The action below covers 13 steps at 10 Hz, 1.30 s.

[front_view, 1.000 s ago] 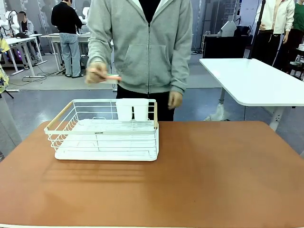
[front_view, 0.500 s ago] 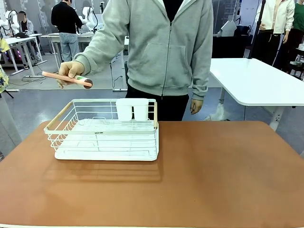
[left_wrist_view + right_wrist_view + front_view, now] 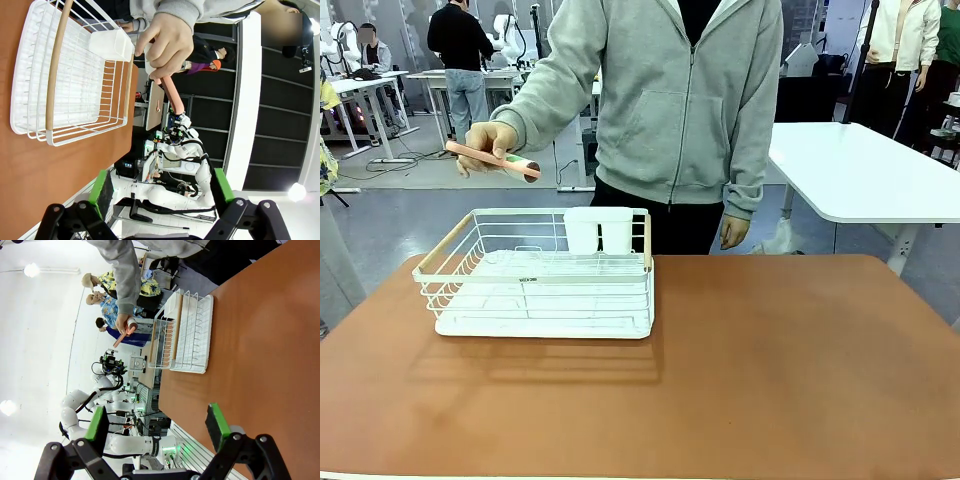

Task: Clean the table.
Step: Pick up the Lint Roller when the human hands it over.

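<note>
Table [image 3: 770, 370] bare but for rack [image 3: 545, 290] at far left, pink stick [image 3: 495, 158] held nearly level in person's hand [image 3: 488, 143] over rack's far left corner (nearer left arm), left jaws and right jaws both wide, empty, well short of it.

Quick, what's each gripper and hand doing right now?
Left gripper: open, empty.
Right gripper: open, empty.
Person's raised hand: holding a pink stick-like tool.
Person's other hand: hanging down, apparently empty.
</note>
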### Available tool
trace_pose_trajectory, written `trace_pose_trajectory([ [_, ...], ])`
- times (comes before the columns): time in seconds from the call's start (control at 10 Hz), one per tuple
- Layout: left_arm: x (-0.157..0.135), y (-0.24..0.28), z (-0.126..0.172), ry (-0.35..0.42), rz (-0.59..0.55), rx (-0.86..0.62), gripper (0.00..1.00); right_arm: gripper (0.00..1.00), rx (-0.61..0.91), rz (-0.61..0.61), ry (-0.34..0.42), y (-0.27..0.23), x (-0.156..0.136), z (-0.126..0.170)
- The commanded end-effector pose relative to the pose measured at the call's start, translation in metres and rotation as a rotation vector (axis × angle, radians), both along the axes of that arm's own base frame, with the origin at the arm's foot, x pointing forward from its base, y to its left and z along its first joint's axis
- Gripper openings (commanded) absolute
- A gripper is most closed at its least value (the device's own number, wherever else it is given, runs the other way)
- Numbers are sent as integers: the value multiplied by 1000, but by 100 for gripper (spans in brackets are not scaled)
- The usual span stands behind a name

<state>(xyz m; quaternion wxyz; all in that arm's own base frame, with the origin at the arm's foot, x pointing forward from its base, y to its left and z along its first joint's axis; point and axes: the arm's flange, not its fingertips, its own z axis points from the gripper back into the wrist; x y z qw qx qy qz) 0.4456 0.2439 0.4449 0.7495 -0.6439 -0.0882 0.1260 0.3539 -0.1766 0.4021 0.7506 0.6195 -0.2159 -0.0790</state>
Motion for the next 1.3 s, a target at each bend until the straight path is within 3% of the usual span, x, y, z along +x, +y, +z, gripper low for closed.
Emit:
trace_pose_trajectory([
  [0.0,-4,1,3,-15,-11,-8,100,100,12,0,-9,1,1,2],
  [0.3,0,0,0,0,0,0,100,100,12,0,-9,1,1,2],
  [0.5,-23,-11,44,146,82,86,100,100,12,0,-9,1,1,2],
  [0.6,-37,-21,62,171,121,145,100,100,12,0,-9,1,1,2],
  [0.7,-48,-33,78,204,137,205,100,100,12,0,-9,1,1,2],
  [0.9,-58,-66,97,345,208,215,100,100,12,0,-9,1,1,2],
  [1.2,-67,-131,89,269,342,217,100,100,12,0,-9,1,1,2],
])
